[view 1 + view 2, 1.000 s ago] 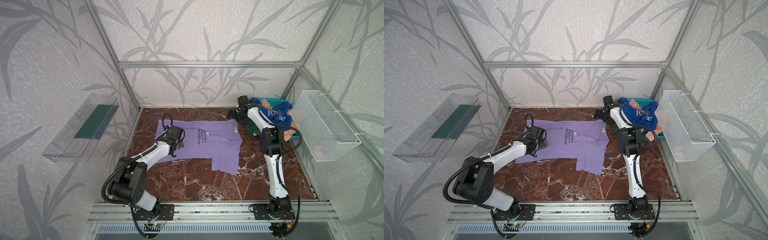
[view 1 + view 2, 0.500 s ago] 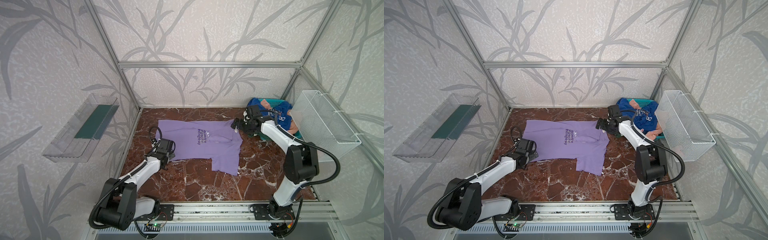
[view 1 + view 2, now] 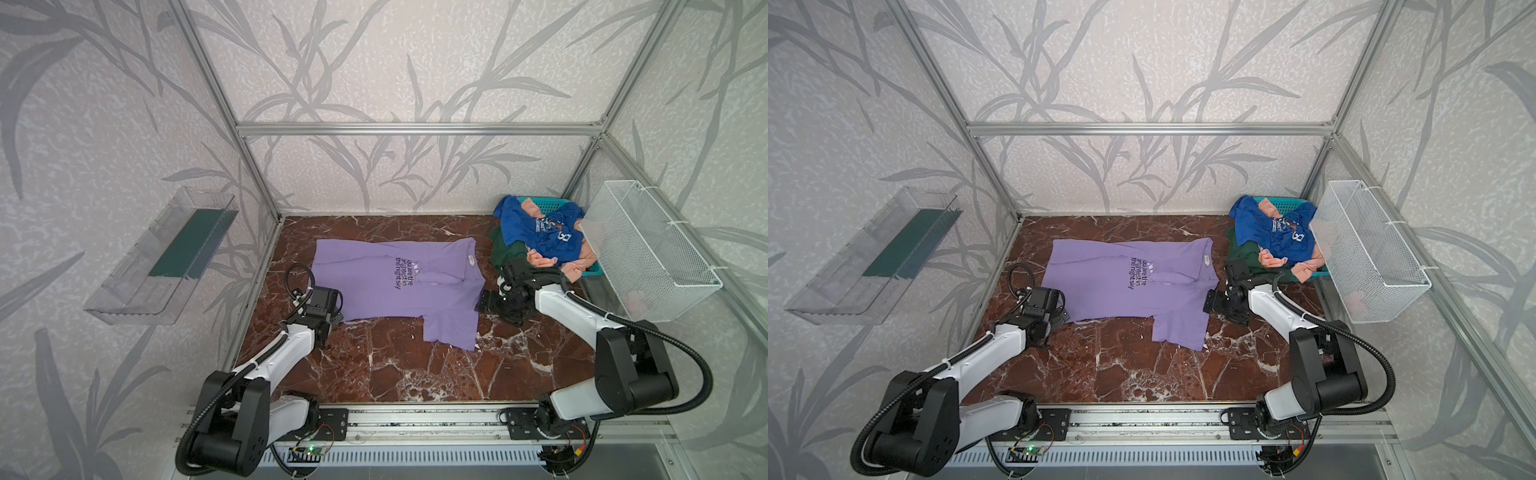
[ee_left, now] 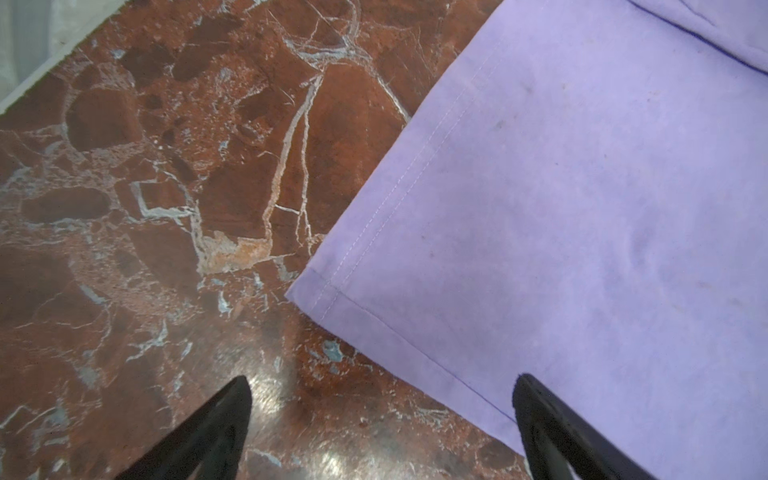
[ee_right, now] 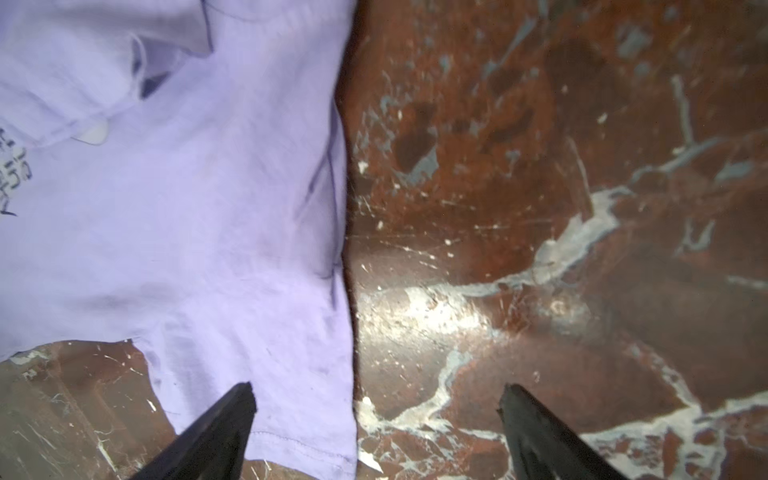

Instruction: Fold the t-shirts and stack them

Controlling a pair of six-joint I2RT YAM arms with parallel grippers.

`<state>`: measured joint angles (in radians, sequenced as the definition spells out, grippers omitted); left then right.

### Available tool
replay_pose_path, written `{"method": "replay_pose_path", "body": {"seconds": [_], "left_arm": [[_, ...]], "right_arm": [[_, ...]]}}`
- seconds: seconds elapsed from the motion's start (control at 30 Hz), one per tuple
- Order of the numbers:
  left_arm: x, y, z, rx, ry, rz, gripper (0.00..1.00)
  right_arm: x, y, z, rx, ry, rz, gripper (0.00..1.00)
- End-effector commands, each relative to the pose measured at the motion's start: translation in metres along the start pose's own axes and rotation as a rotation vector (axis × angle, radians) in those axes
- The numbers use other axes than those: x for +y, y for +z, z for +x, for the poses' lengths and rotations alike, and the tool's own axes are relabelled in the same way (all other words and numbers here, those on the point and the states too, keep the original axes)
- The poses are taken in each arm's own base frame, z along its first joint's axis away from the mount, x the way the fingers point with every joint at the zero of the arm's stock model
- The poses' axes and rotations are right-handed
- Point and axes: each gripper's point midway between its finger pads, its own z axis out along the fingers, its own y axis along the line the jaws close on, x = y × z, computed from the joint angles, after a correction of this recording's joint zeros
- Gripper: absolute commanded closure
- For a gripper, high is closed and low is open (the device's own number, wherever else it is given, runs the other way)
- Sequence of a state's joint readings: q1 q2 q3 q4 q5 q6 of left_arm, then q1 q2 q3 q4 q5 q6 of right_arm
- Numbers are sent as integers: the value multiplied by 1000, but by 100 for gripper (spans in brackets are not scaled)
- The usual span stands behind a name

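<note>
**1. Lavender t-shirt** [image 3: 399, 286]: I see it spread flat on the red marble tabletop [image 3: 395, 374]. The collar lies toward the right, dark lettering runs across the chest, and one sleeve points to the near edge.

**2. Left gripper** [image 4: 382, 379]: jaws spread wide and empty. It sits at the shirt's near hem corner, one finger over cloth and one over marble. I cannot tell whether either touches.

**3. Right gripper** [image 5: 377, 387]: jaws likewise apart, holding nothing. It straddles the shirt's edge beside the sleeve.

**4. Royal blue t-shirt** [image 3: 540, 232], **peach t-shirt** [image 3: 540, 261], **dark green t-shirt** [image 3: 509, 253]: crumpled together in and over the teal basket [image 3: 555, 202] in the back right corner. Blue lies on top, and green spills toward the lavender one.

**5. White wire basket** [image 3: 648, 249]: on the right wall.

**6. Clear tray** [image 3: 162, 257]: on the left wall.
</note>
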<state>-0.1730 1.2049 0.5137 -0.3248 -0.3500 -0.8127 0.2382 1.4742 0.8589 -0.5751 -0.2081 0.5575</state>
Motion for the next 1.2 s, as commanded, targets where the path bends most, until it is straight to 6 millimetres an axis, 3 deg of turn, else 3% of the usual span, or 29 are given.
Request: {"method": "replay_pose_path", "body": {"seconds": [0.0,0.13,0.33,0.67,0.97,1.17], "left_arm": [[7,8,8,21,-33,-27,4],[9,12,6,13,-47,-40,6],[9,21,7,53,-68,-57,19],[8,24,1,53,-115,-94,18],[0,31,-10,30,-156,-110,15],[-11,31,-26,-15,-175,-87,22]], "right_arm": [[8,-4,12,14,-8,-42,11],[18,5,25,53,-22,-64,13],[25,19,38,105,-21,-74,17],[30,32,43,148,-34,-75,31],[34,37,44,171,-30,-88,33],[37,39,43,192,-26,-91,38]]}}
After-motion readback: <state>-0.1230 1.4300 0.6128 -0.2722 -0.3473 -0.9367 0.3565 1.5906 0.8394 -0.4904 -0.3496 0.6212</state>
